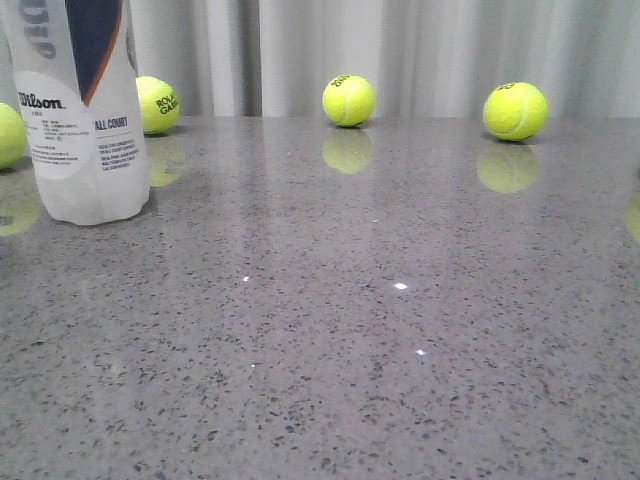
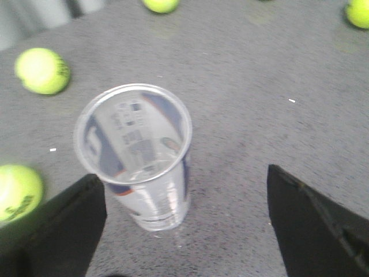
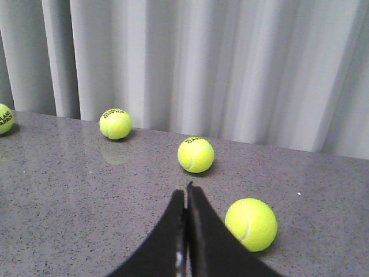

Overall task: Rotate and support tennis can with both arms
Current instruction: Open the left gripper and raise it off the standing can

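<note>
— So, where does everything sit on the bench (image 1: 400, 350)?

— It is the biggest thing here, grey and speckled, running back to a pale curtain (image 1: 420, 50). The tennis can (image 1: 85, 110) stands upright at the far left, open mouth up and nothing inside it that I can see, so it would have to be tipped before it can be turned and propped.

— Which arm is placed for that?

— I'd judge the left one. Its end effector (image 2: 184, 225) hangs above the can with the fingers spread wide, one to either side of it, neither touching. That stance looks like a setup for closing around the body.

— And the right?

— The right end effector (image 3: 185, 231) has its fingers pressed together, holding nothing, and points over the far right of the bench, well apart from the can. It looks parked until support is needed.

— The balls?

— Loose tennis balls (image 1: 348, 100) lie along the far edge; two flank the can closely and might get nudged.
</note>
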Tool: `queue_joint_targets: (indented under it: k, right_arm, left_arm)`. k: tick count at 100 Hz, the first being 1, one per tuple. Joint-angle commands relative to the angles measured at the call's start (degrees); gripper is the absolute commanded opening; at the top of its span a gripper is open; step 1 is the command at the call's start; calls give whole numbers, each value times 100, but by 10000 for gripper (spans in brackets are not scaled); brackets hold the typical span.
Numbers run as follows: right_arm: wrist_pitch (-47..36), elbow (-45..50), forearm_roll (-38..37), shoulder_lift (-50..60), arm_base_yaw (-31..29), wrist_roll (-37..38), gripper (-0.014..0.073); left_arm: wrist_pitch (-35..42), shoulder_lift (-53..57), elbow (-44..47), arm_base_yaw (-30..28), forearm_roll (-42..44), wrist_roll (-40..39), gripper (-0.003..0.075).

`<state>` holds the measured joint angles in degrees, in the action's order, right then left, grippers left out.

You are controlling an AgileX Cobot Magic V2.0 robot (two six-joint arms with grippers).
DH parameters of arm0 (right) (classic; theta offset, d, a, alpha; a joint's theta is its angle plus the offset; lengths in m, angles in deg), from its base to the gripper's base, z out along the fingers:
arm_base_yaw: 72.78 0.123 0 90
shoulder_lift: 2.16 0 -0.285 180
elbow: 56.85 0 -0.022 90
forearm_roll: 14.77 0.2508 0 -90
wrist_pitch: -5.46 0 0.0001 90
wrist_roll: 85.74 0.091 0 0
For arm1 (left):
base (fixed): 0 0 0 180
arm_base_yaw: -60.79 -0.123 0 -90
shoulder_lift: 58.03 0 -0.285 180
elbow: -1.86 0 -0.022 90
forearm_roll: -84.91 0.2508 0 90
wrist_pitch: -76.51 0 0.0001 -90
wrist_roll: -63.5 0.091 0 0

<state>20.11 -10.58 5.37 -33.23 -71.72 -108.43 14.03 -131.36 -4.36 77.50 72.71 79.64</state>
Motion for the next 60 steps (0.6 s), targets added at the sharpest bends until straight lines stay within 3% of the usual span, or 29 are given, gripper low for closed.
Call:
queue_joint_targets:
  k: [1, 35, 60]
  right_arm:
    - [-458, -127, 85, -26, -4, 18, -70]
    - [-458, -127, 85, -26, -4, 18, -70]
    - [-458, -127, 85, -26, -4, 18, -70]
  left_arm:
    - [1029, 569, 503, 29, 95, -302, 542]
    - [3891, 2515, 3634, 29, 95, -702, 542]
    - [5697, 2994, 5277, 29, 95, -702, 542]
